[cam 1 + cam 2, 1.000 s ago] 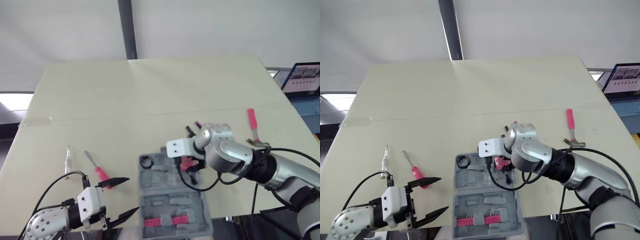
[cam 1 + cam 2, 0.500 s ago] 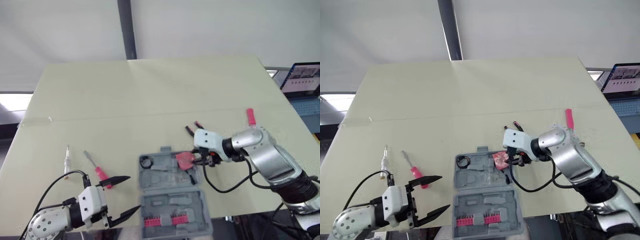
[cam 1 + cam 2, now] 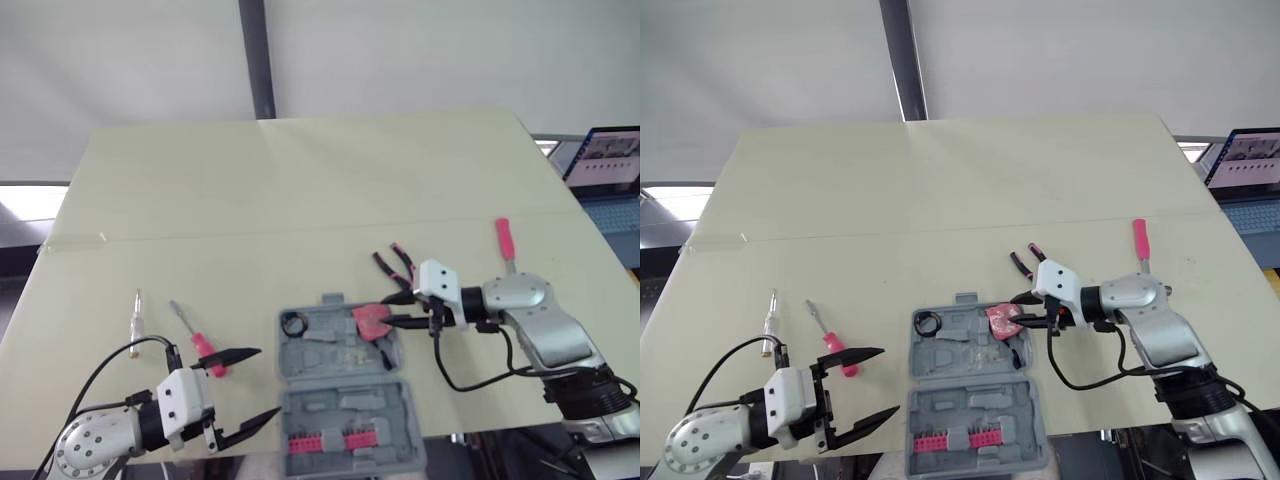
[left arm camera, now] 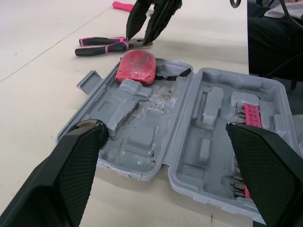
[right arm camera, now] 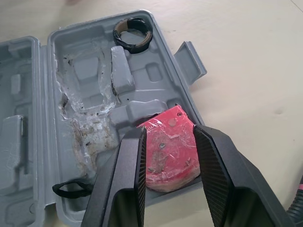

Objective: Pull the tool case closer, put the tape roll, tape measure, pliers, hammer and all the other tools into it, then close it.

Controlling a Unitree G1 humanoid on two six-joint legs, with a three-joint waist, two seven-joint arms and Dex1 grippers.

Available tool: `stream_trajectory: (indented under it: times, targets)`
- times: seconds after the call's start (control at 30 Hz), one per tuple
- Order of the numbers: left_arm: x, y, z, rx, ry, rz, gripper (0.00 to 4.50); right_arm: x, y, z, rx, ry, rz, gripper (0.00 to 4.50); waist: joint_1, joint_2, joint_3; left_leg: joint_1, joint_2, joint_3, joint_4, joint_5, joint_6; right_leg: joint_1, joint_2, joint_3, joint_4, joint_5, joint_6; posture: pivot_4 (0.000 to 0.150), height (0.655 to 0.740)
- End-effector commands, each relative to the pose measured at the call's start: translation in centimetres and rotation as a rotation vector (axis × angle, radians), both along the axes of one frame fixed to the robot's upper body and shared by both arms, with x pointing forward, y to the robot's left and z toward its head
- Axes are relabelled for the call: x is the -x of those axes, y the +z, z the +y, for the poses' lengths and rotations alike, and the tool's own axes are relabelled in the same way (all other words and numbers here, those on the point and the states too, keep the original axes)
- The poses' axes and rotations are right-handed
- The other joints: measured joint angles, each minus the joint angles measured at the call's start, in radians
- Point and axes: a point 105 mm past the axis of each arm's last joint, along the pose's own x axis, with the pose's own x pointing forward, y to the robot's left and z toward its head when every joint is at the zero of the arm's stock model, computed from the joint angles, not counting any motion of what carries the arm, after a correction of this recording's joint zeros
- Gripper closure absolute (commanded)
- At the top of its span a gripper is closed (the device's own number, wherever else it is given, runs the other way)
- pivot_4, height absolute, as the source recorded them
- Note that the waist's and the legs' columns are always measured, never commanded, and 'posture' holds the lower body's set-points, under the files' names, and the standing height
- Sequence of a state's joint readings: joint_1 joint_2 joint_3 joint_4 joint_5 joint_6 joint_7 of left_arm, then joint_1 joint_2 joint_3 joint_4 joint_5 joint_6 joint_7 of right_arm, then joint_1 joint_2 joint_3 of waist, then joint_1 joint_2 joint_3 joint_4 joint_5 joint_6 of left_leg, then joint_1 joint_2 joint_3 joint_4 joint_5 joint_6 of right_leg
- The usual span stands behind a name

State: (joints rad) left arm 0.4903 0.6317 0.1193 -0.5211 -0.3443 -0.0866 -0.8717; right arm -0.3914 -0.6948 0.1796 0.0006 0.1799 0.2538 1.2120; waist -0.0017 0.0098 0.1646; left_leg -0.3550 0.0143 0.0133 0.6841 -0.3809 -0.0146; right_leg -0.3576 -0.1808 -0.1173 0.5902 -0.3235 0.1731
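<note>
The grey tool case (image 3: 322,352) lies open near the table's front edge. A black tape roll (image 3: 293,324) sits in its far half. The red tape measure (image 3: 371,320) rests flat at that half's right corner. My right gripper (image 3: 392,309) hovers just right of it, fingers a narrow gap apart with nothing between them. The pliers (image 3: 396,262) lie just beyond. The pink-handled hammer (image 3: 504,239) lies further right. A pink screwdriver (image 3: 201,342) and a clear-handled one (image 3: 135,316) lie left of the case. My left gripper (image 3: 265,383) stands wide open at the case's left.
A rack of pink bits (image 3: 335,441) sits in the near half of the case. A laptop (image 3: 605,158) stands off the table's right edge. The far part of the table (image 3: 300,180) is bare.
My right arm turned its gripper and lifted it a little. Its fingers narrowed. The tape measure stays at the case's right corner. The left gripper has not moved.
</note>
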Motion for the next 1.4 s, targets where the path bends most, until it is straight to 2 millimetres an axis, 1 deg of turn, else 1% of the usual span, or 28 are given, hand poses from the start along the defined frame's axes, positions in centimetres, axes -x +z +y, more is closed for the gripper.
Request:
stream_trajectory:
  times: [0.03, 0.43, 0.53, 0.83, 1.07, 1.4]
  targets:
    - [0.1, 0.6, 0.1, 0.015, 0.008, -0.014, 0.0, -0.2, -0.4, -0.1, -0.021, 0.001, -0.022, 2.83, 0.0, 0.0, 0.0, 0.0, 0.0, 0.0, 0.0, 0.0, 0.0, 0.0, 0.0, 0.0, 0.0, 0.0, 0.0, 0.15, 0.74]
    - [0.0, 0.8, 0.3, 0.001, 0.002, -0.017, 0.0, -0.4, -2.7, -0.1, -0.041, -0.047, 0.027, 2.83, 0.0, 0.0, 0.0, 0.0, 0.0, 0.0, 0.0, 0.0, 0.0, 0.0, 0.0, 0.0, 0.0, 0.0, 0.0, 0.15, 0.74]
    - [0.0, 0.8, 0.3, -0.002, 0.001, -0.017, 0.0, 0.0, -3.2, 0.0, -0.039, -0.044, 0.044, 2.83, 0.001, 0.0, 0.0, 0.0, 0.0, 0.0, 0.0, 0.0, 0.0, 0.001, 0.0, 0.0, 0.0, 0.0, 0.0, 0.15, 0.74]
    - [0.0, 0.9, 0.3, -0.007, 0.0, -0.02, 0.0, 0.8, -3.8, 0.4, -0.027, -0.057, 0.081, 2.83, 0.001, 0.0, 0.0, 0.001, 0.0, 0.0, 0.0, 0.0, 0.0, 0.001, 0.0, 0.0, 0.0, 0.0, 0.0, 0.15, 0.74]
    - [0.0, 0.9, 0.2, -0.008, -0.006, -0.021, 0.0, 0.6, -5.1, 0.2, 0.019, -0.104, 0.085, 2.83, 0.001, -0.002, -0.001, 0.002, 0.0, 0.0, 0.0, 0.0, 0.0, 0.002, 0.0, 0.0, 0.0, 0.0, 0.0, 0.15, 0.74]
    - [0.0, 1.0, 0.2, -0.014, -0.011, -0.024, 0.0, 1.4, -7.7, -0.8, 0.108, -0.14, 0.144, 2.83, 0.002, -0.005, -0.005, 0.003, 0.0, -0.001, 0.0, 0.0, 0.0, 0.003, 0.0, 0.0, 0.0, 0.0, 0.0, 0.15, 0.74]
